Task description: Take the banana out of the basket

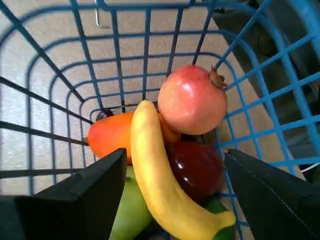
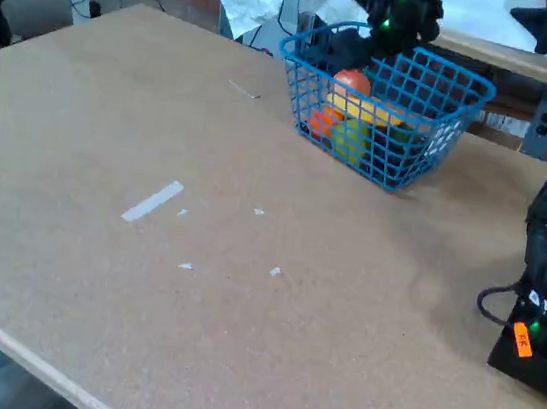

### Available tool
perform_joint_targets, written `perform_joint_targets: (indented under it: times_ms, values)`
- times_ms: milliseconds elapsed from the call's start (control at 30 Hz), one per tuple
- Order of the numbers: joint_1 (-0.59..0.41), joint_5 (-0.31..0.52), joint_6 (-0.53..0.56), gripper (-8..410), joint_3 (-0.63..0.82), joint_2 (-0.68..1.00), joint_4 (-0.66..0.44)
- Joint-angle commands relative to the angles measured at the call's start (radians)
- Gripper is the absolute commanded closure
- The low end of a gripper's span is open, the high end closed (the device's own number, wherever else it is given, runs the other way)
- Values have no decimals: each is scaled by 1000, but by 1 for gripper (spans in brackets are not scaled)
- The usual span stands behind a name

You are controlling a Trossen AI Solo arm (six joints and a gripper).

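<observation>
Banana: laid atop fruit in the basket (blue wire). Gripper: spread wide, banana framed between its fingers, untouched.

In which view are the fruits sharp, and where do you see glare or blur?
Wrist view: the banana and the pink-red fruit are sharp, with a soft highlight on that fruit; the dark gripper fingers at the bottom edge look blurred. Fixed view: the basket is small, its fruits are indistinct, and the background at the top is overexposed.

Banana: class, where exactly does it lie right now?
In the wrist view the banana lies on top of the fruit pile in the basket, below the pink-red fruit, between the open hand's fingers.
</observation>
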Motion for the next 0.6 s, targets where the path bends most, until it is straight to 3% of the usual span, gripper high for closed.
perform_joint_targets:
  times_ms: [0,433,567]
  values:
    - [-10,4,3,131,0,31,65]
    - [-34,0,-2,131,0,131,90]
    - [-34,-7,-69,131,0,140,81]
